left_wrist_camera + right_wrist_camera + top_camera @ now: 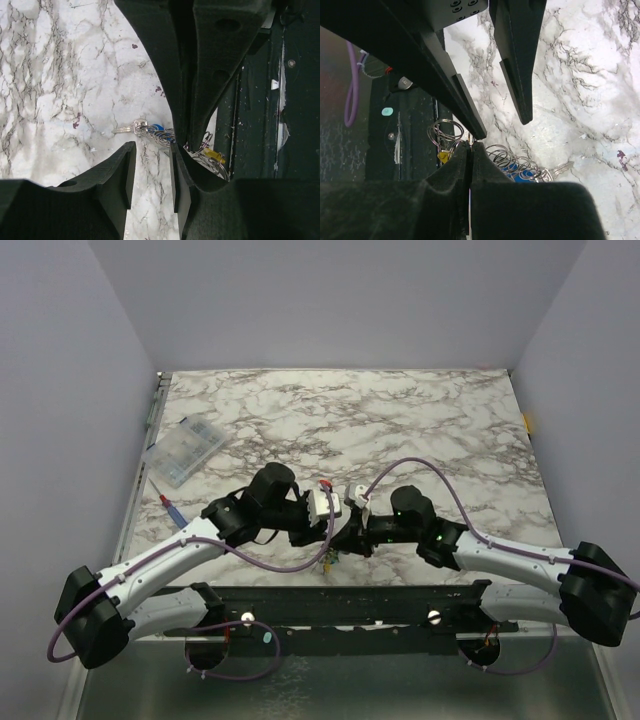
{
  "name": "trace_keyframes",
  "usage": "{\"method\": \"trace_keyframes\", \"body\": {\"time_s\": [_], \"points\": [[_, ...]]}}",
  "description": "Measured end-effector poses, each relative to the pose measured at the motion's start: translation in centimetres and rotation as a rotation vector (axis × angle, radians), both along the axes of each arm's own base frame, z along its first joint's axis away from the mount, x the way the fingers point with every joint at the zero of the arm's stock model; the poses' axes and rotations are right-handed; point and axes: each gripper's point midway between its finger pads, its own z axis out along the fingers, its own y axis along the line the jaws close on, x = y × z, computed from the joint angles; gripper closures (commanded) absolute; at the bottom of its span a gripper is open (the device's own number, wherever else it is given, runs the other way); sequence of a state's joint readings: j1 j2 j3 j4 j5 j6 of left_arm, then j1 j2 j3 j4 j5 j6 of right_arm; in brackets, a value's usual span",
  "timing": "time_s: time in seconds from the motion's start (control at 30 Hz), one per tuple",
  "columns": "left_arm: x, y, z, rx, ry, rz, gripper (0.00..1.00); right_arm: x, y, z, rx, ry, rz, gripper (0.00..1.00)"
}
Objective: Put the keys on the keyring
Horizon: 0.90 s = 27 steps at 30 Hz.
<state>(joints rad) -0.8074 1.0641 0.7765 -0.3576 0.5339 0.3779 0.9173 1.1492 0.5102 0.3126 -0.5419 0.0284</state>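
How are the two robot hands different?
The left gripper is open, fingers apart; the right gripper is pinched shut. The left gripper holds nothing; the right gripper grips the keyring. Both are black and meet by the keys.

Top view high, distant; wrist views close, downward (both share keys (pixel 139 127)).

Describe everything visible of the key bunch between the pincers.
The key bunch is a tangle of thin silvery wire rings with one silver key sticking out, a blue head and a yellow piece. It hangs above the near edge of the marble table, partly over the dark rail. The right pincer is shut on its rings; the open left pincer sits over it, contact unclear.
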Motion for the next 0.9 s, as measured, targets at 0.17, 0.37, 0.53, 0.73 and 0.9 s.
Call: {"method": "trace_keyframes", "body": {"time_s": [0.17,0.37,0.53,0.73,0.9], "points": [[-0.3,0.0,-0.3,-0.004,0.014,-0.01,0.62,0.0,0.1,0.0,0.003,-0.003,0.001,0.99],[-0.7,-0.1,-0.3,-0.012,0.032,-0.018,0.59,-0.1,0.1,-0.1,0.0,-0.003,0.005,0.99],[-0.8,-0.1,0.4,-0.033,0.027,-0.013,0.57,-0.1,0.1,-0.1,0.0,-0.004,0.005,0.99],[-1.5,0.3,1.0,-0.059,0.026,-0.015,0.57,0.0,0.1,-0.1,-0.001,-0.003,0.004,0.99],[-1.7,0.4,0.7,-0.057,0.041,-0.015,0.58,0.0,0.1,-0.1,-0.001,-0.003,0.004,0.99]]}}
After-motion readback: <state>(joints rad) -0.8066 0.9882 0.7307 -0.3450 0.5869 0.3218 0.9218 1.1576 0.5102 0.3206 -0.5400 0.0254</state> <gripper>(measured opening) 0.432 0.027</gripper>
